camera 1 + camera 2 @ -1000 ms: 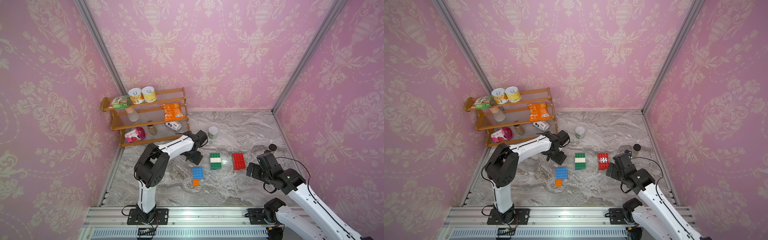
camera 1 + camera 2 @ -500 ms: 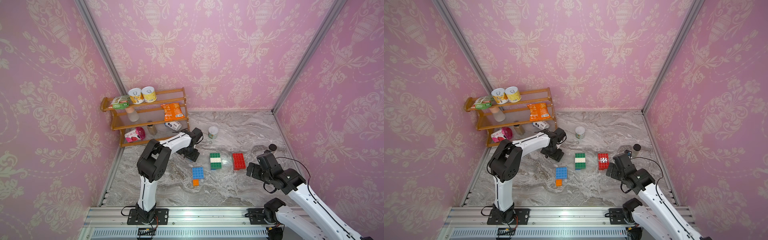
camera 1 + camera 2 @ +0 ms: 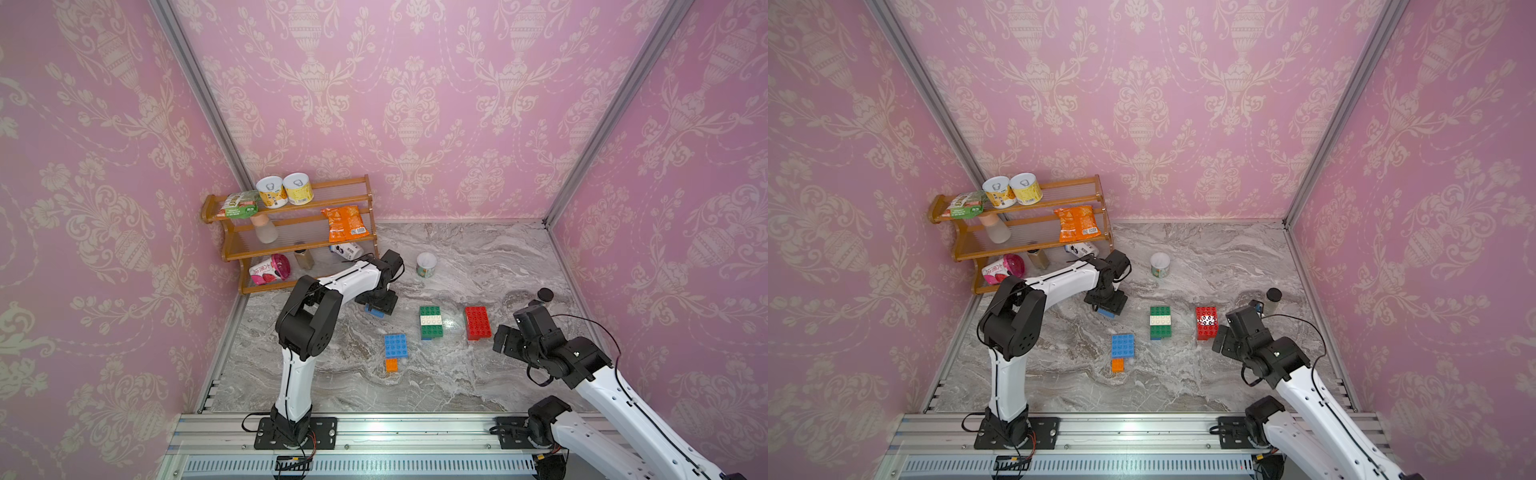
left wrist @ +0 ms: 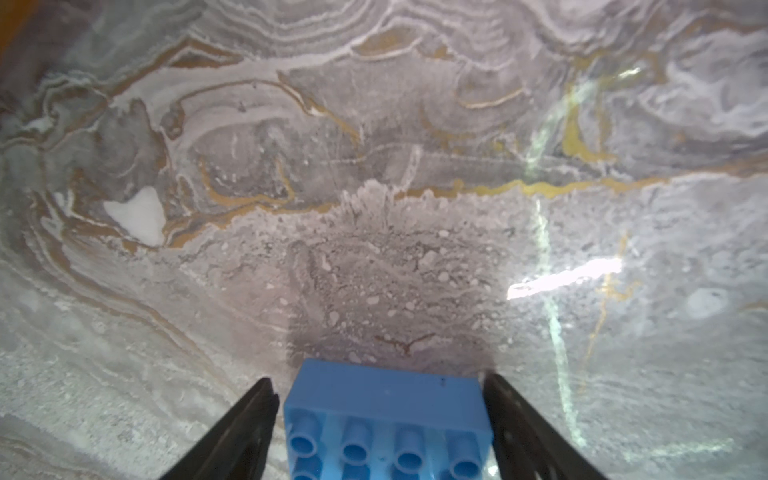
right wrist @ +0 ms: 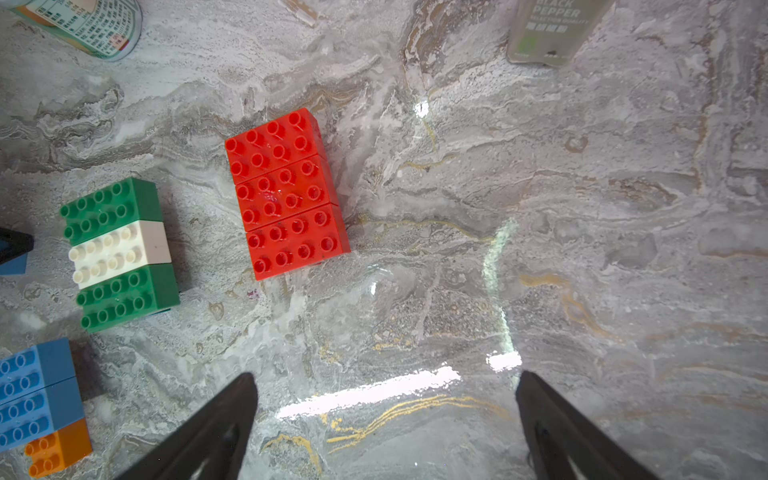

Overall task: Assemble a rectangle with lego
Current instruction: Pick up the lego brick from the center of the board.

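**Left arm** (image 3: 328, 286): it rises from the rail at lower centre-left and bends at a black elbow. The white forearm reaches toward upper right and ends near the foot of the shelf (image 3: 345, 181). The wrist is folded down at the marble table (image 3: 457, 386).

**Left gripper** (image 3: 380, 308): the jaws stand astride one blue brick (image 4: 386, 415) lying on the marble. They are not clamped (the wrist view shows a sliver of marble between one finger and the brick).

**Right arm** (image 3: 615, 386): it comes in from the lower right corner, with the forearm slanting up and left.

**Right gripper** (image 5: 386, 374): the jaws are spread wide and hold nothing. They hang over bare marble just right of the red bricks (image 3: 477, 322).

**Count, left to right in both top views**
- Two tins (image 3: 272, 192) and one orange packet (image 3: 344, 223) are on the shelf at upper left.
- Two blue bricks (image 3: 395, 345) lie side by side, with one small orange brick (image 3: 391, 365) touching their lower edge.
- Two green bricks (image 3: 429, 311) lie with one white brick (image 3: 431, 320) between them.
- One can (image 3: 426, 264) stands above these.
- The red bricks number three, in a row.
- One pepper jar (image 3: 545, 296) stands at the right.

Anything under these top layers cannot be told.
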### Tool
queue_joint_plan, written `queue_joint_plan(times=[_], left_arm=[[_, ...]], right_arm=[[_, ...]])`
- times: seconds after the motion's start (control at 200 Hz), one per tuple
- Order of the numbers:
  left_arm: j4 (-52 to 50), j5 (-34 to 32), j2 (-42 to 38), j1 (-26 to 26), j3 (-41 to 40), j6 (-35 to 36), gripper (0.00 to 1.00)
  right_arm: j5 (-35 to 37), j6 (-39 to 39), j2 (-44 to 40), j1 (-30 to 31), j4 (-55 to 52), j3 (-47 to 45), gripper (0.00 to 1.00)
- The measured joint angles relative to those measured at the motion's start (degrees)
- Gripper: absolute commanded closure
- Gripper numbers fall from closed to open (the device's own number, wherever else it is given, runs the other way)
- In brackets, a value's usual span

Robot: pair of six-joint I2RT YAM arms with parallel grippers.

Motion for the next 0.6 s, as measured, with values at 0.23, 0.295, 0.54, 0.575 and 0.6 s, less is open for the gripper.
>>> queue_joint_plan(times=[0.23,0.295,0.54,0.575,0.6], left_arm=[[0.5,0.48,0.07,0.11,-0.09,-1.75,0.29],[0.79,0.55,0.0,0.11,-0.28,-2.54,0.18],[3.37,1.7,-1.25,0.39,-2.54,-5.92,0.2],[3.85,1.95,-1.49,0.39,-2.99,-6.32,0.22],[4.09,2.08,-1.62,0.39,-3.23,-6.47,0.22]], right_arm=[[0.0,0.0,0.11,0.0,-0.02,0.0,0.0],[0.0,0.0,0.11,0.0,-0.02,0.0,0.0],[0.0,0.0,0.11,0.0,-0.02,0.0,0.0],[0.0,0.0,0.11,0.0,-0.02,0.0,0.0],[0.0,0.0,0.11,0.0,-0.02,0.0,0.0]])
